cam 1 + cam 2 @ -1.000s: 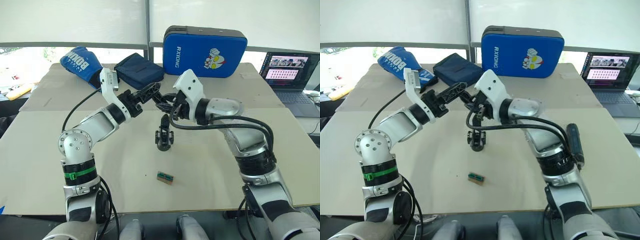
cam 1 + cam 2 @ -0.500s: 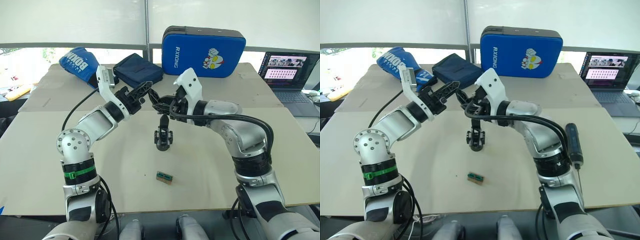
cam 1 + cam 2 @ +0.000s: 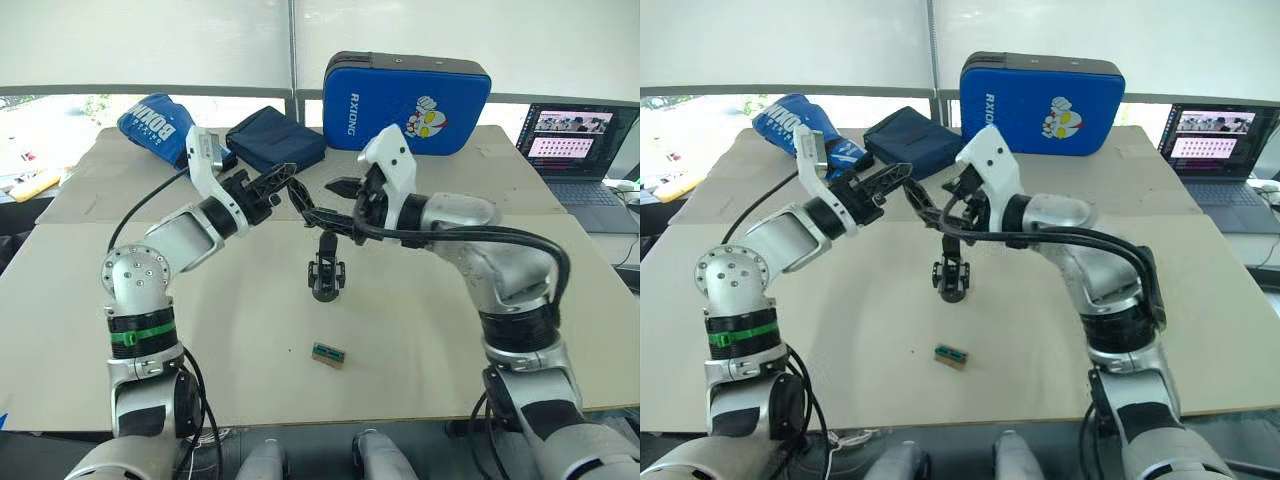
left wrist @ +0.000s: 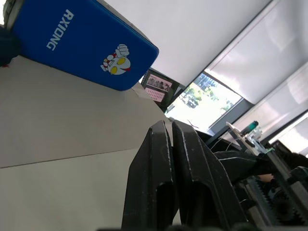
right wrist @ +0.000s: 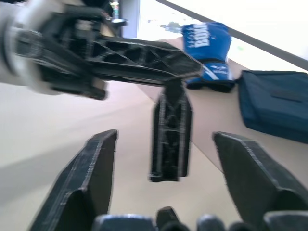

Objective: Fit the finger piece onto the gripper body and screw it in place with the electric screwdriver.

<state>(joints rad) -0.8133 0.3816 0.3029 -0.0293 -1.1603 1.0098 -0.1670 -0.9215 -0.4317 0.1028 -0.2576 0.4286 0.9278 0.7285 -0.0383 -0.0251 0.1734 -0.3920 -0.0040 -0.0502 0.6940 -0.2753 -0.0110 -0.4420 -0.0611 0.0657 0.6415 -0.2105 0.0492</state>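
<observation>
The table has a matt, pale beige top that looks like board. The finger piece appears to be matt black ribbed plastic, as do the left tool and right tool. The blue case is smooth and faintly glossy; the navy pouch looks like cloth.

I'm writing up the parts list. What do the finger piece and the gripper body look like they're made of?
The finger piece, pinched at its top by the left hand, looks like matte black moulded plastic: it has open ribbing along its length and no shine. The gripper body, upright on the table, looks like similar black plastic; whether it has metal parts is too small to tell.
</observation>
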